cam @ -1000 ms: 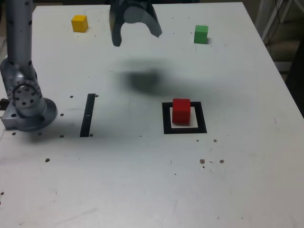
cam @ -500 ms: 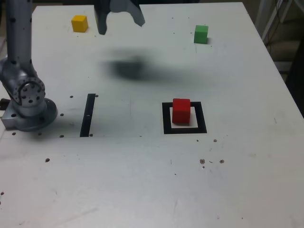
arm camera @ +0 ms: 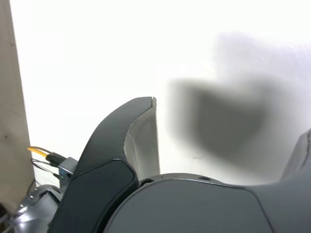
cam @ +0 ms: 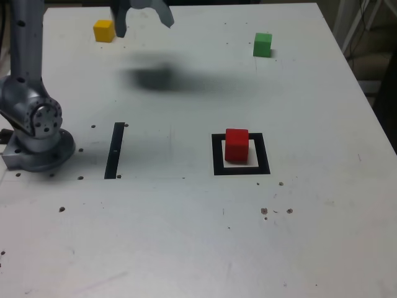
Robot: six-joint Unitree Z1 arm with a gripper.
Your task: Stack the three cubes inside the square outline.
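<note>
- Three cubes lie on the white table (cam: 186,236), and we see only one of them inside the square outline (cam: 242,154) — the red cube (cam: 236,144), sitting on the pale centre of the frame.
- We find the yellow cube (cam: 103,30) near the far edge, towards the exterior view's left, well apart from the outline.
- We see the green cube (cam: 263,45) near the far edge too, towards the exterior view's right.
- The gripper (cam: 141,13) hangs above the table just beside the yellow cube — its jaws are spread wide and we see nothing between them.
- A narrow black strip (cam: 115,150) lies between the arm's base (cam: 37,139) and the outline.
- In the wrist view we make out one dark finger (arm camera: 127,141) over bare white table.
</note>
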